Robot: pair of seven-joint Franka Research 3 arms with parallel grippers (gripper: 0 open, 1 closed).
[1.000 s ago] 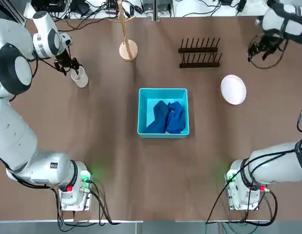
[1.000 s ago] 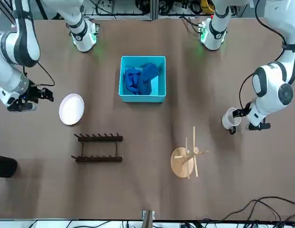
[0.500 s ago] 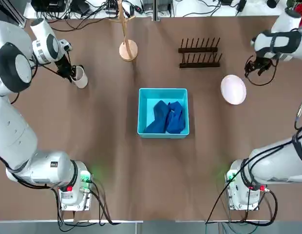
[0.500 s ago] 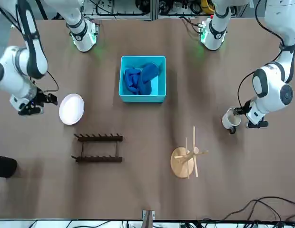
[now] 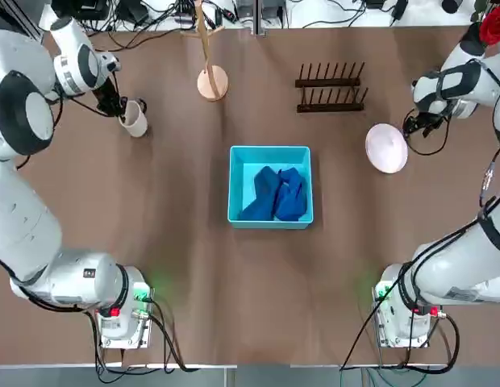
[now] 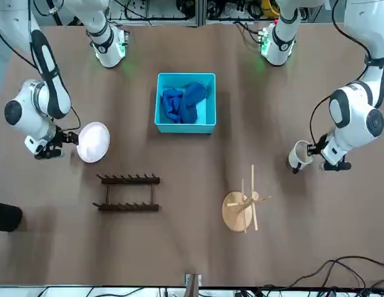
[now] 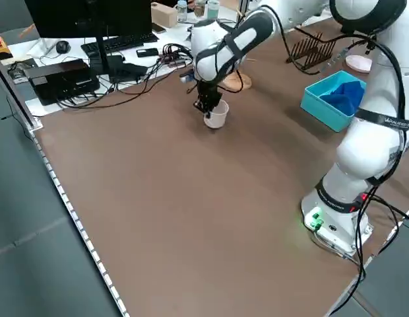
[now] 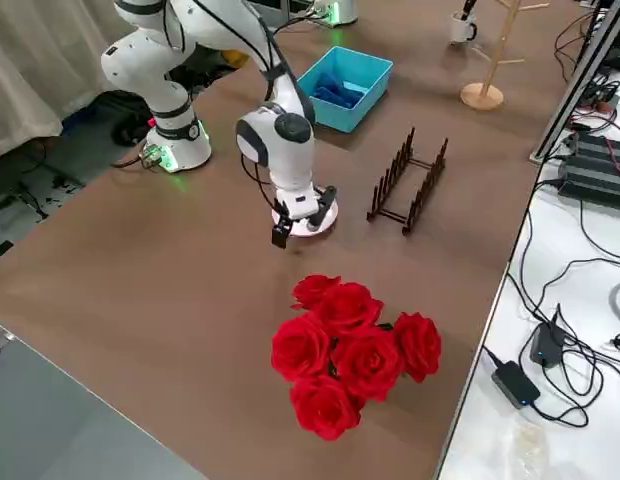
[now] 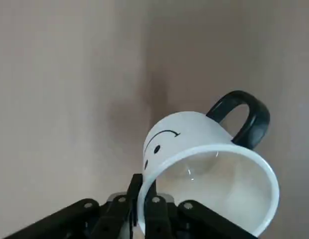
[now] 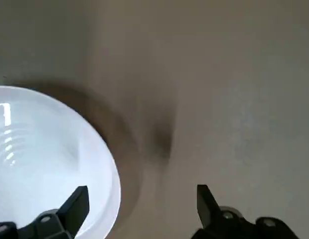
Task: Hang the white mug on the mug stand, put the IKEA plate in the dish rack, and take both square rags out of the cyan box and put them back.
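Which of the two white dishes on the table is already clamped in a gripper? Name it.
The white mug: the left gripper is shut on its rim. The IKEA plate lies flat, and the open right gripper only hovers at its edge.

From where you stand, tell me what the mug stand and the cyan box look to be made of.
The mug stand: light, matte wood by its pale tan pole, pegs and round base. The cyan box: likely smooth plastic, given its uniform bright colour and thin, even walls.
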